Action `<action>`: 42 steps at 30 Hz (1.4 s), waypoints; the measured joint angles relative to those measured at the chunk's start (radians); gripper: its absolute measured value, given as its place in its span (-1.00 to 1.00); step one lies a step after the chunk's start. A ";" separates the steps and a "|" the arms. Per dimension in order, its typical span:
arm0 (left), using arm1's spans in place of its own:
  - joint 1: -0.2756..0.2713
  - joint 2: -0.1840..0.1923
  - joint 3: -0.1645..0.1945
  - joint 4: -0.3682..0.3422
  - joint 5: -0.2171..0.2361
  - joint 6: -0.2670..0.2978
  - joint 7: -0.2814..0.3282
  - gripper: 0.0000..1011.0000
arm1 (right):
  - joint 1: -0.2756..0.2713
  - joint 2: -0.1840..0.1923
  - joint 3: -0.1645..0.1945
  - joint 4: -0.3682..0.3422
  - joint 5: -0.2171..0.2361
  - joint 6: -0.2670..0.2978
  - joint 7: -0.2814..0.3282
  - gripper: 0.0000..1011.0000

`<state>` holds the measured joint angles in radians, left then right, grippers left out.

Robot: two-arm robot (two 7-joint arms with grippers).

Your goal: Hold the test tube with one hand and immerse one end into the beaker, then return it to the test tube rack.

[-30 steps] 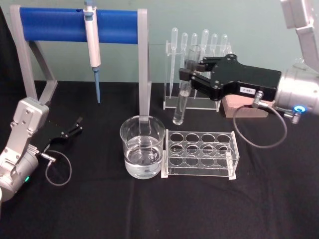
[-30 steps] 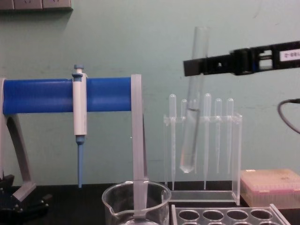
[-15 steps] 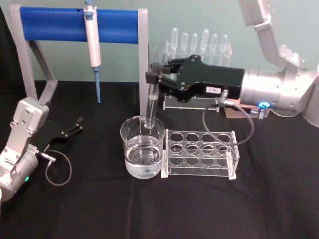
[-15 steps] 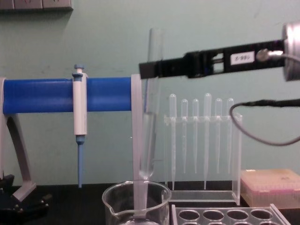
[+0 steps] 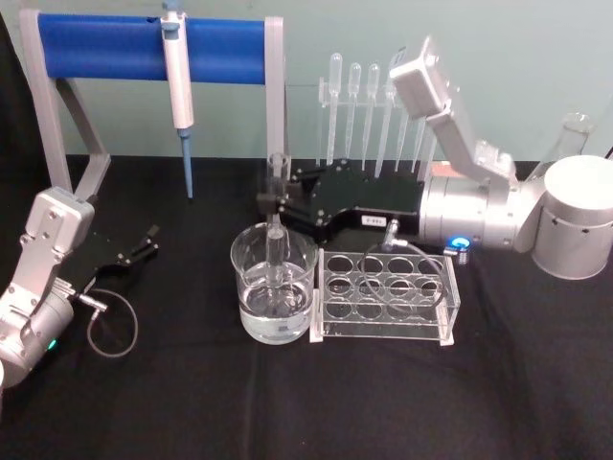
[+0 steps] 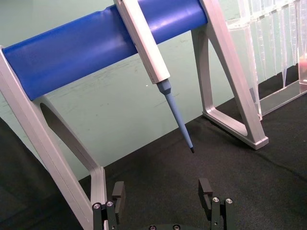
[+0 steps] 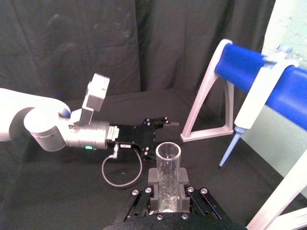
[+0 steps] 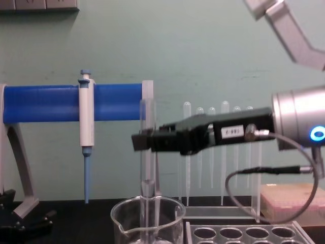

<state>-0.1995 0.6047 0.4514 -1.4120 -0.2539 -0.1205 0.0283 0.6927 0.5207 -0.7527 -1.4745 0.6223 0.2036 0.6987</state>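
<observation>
**Right gripper** (image 5: 276,203): pressed onto the test tube (image 5: 277,257), pinching it on its upper part below the open rim. The right wrist view shows both fingers (image 7: 154,194) clamped on the glass.

**Test tube:** upright, with its round lower end inside the beaker (image 5: 239,278), below the rolled rim and near the middle of the mouth. The chest view shows the tube (image 8: 147,157) passing down behind the beaker rim (image 8: 122,216). Whether the tip has met the liquid cannot be told for certain.

**Beaker:** stands on the tabletop (image 5: 192,402), touching or just beside the test tube rack (image 5: 450,299) at the rack's 9 o'clock.

**Left gripper** (image 6: 163,196): fingers spread, empty, parked low on the tabletop well apart at the beaker's 9 o'clock, near the pipettor stand (image 5: 153,48).

**Assessment:** the immersion step is in hand. Recommended practice:
- Lower the tube straight down and keep it vertical.
- Hold it clear of the beaker wall.
- Stop once the tip is wetted, short of the glass bottom.
- Maintain a firm pinch, as wet glass may slip.
- Raise the tip fully above the rim before travelling toward 3 o'clock for the rack.
</observation>
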 joint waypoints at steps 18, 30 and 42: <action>0.000 0.000 0.000 0.000 0.000 0.000 0.000 0.98 | -0.054 -0.038 -0.009 0.062 -0.104 -0.076 -0.014 -0.53; 0.000 0.000 0.000 0.000 0.000 0.000 0.000 0.98 | -0.091 -0.051 0.015 0.071 -0.140 -0.095 -0.035 -0.53; 0.000 0.000 0.000 0.000 0.000 0.000 0.000 0.98 | -0.115 -0.065 0.038 0.075 -0.161 -0.093 -0.031 -0.53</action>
<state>-0.1995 0.6047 0.4514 -1.4120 -0.2539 -0.1206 0.0283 0.5777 0.4555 -0.7145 -1.3993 0.4610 0.1108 0.6675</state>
